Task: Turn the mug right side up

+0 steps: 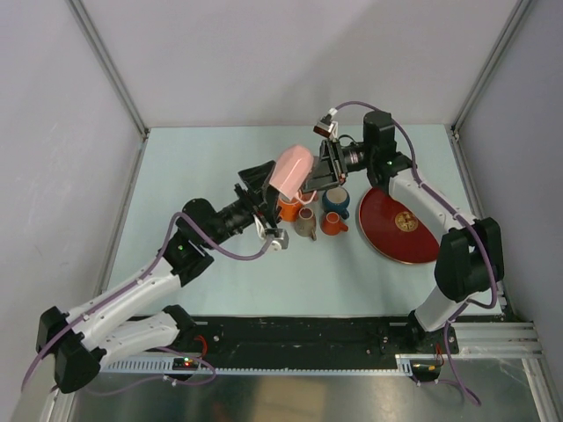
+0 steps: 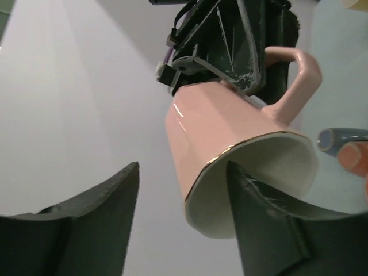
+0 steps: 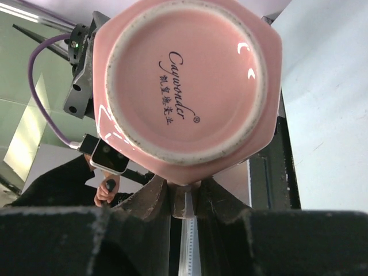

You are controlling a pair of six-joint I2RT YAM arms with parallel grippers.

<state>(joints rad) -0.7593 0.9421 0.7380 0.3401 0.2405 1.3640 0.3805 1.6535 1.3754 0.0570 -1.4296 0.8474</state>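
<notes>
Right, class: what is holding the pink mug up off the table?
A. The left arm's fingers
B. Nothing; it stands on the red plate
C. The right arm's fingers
C: the right fingers are shut on the mug, whose base faces that wrist camera, while the left fingers stand open.

The pale pink, faceted ceramic mug hangs clear of the worktop, above its middle. It is roughly on its side, its gold-edged rim and cream inside facing the left gripper and its printed base the right one. The right end effector clamps it by the loop handle.
</notes>
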